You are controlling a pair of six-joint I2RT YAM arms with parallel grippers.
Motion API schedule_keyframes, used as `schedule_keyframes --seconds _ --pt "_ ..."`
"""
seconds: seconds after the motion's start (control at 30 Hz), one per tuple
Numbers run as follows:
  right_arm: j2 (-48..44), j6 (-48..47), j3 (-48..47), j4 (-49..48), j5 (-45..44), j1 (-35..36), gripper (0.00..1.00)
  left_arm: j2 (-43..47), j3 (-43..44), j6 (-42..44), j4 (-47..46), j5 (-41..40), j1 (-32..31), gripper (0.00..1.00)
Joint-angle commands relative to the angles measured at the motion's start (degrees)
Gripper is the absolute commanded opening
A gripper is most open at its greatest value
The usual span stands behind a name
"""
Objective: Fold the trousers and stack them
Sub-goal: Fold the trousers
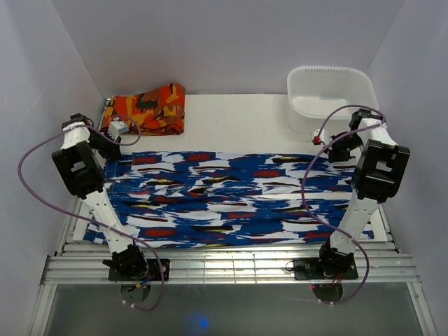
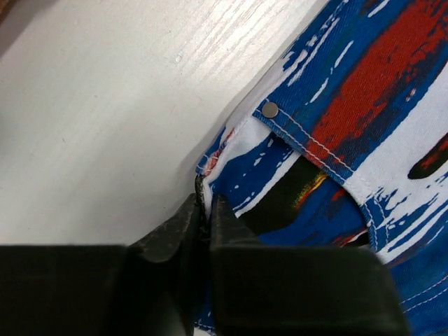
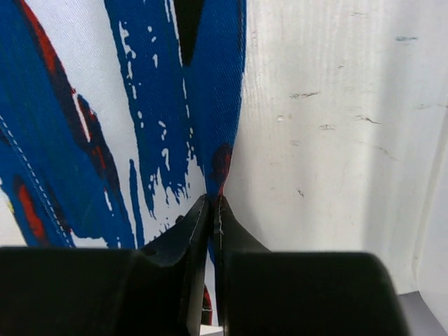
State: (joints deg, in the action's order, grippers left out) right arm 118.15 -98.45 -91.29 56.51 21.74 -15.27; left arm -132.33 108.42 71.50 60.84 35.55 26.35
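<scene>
**A:** What are the left jaws doing?

**B:** They are pinching shut on a far corner of the trousers (image 2: 336, 140), close by the rivet (image 2: 269, 109) at the waist end. The right jaws are clamping the cloth edge at the other end, closed with the fabric between them.

**A:** And the trousers themselves?

**B:** They are lying flat and stretched lengthwise across the tabletop (image 1: 238, 119), waist to the left, reaching from one arm to the other.

**A:** So how far along are we looking?

**B:** Early, I am judging. No crosswise fold is showing; the full length is lying open. Whether the legs are already lying one over the other, I cannot tell. The folding and the stacking are both waiting. An orange folded cloth (image 1: 147, 108) is sitting at the far left, a white tub (image 1: 329, 91) at the far right.
</scene>
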Motion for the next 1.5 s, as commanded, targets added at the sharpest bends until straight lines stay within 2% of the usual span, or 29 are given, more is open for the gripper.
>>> schedule_keyframes --seconds 0.0,0.07,0.3,0.43,0.53,0.57,0.6,0.63,0.7,0.73,0.77,0.8,0.83,0.9,0.97,1.03,1.13,1.2,1.3,1.37,1.47 --pt "-3.89 4.05 -2.40 -0.70 1.20 -0.64 0.08 3.38 0.38 1.09 0.95 0.74 0.02 0.12" --pt "-5.38 5.72 -4.32 -0.70 2.07 -1.08 0.08 5.06 2.22 -1.61 -1.06 2.06 0.11 0.00" --pt "-11.61 5.30 -4.69 0.44 3.05 -3.01 0.08 11.90 4.52 -7.87 -4.15 6.19 1.51 0.00" --pt "-18.29 2.05 -0.66 1.32 3.75 -6.25 0.08 19.55 0.93 -8.75 -3.62 10.32 4.23 0.00" --pt "-25.23 -2.33 6.19 2.29 4.28 -9.86 0.08 28.25 -8.02 -4.28 -1.52 12.61 7.65 0.00" --pt "-27.16 -4.01 8.56 2.81 4.45 -10.91 0.08 30.53 -13.62 -0.96 -0.99 13.14 10.19 0.00" --pt "-31.53 -5.85 13.45 3.16 4.72 -12.23 0.08 32.99 -16.55 0.72 0.06 13.58 11.61 0.00" --pt "-33.92 -10.66 16.11 4.30 4.72 -15.03 0.08 37.54 -19.45 3.00 1.20 14.19 14.84 0.00" --pt "-40.52 -15.78 23.56 5.88 4.63 -20.21 0.08 41.43 -27.36 11.53 5.32 13.67 18.02 0.00" --pt "-42.72 -19.02 25.78 7.20 4.54 -22.15 0.08 43.28 -29.82 14.51 6.73 13.06 21.95 0.00" --pt "-46.65 -25.32 28.07 9.91 4.46 -24.35 0.08 46.17 -32.20 18.19 8.84 12.44 23.99 0.00" --pt "-48.35 -28.34 30.18 11.15 4.37 -26.37 0.08 47.24 -37.01 25.54 11.90 11.31 25.93 0.00" --pt "-49.93 -31.42 34.73 12.47 3.06 -30.40 0.08 48.12 -39.40 27.70 12.54 9.99 27.60 0.00" --pt "-53.00 -37.39 39.93 13.19 -1.75 -33.32 0.08 48.84 -46.76 33.31 14.30 3.85 30.86 0.00" --pt "-54.42 -39.18 48.08 11.53 -4.85 -35.44 0.08 47.88 -51.88 33.70 12.74 -3.77 31.31 0.00" --pt "-54.60 -39.88 52.85 7.14 -8.46 -35.71 0.08 44.98 -58.39 32.12 7.12 -8.37 31.40 0.00" --pt "-54.17 -39.80 59.89 0.39 -11.44 -35.71 0.08 38.57 -60.70 25.47 -3.17 -12.69 31.22 0.00" --pt "-53.12 -39.36 63.49 -3.67 -12.85 -35.71 0.08 32.88 -58.43 21.16 -5.72 -13.05 30.96 0.00" --pt "-49.78 -36.47 62.99 -9.21 -11.12 -35.01 0.08 28.11 -50.35 10.88 -5.91 -9.64 30.52 0.00" --pt "-46.19 -31.03 61.59 -13.17 -10.40 -33.35 0.08 25.38 -45.00 3.78 -5.82 -7.70 29.29 0.00" --pt "-40.48 -21.21 56.67 -17.47 -10.05 -28.08 0.08 23.71 -41.46 -2.92 -5.99 -6.46 25.34 0.00"
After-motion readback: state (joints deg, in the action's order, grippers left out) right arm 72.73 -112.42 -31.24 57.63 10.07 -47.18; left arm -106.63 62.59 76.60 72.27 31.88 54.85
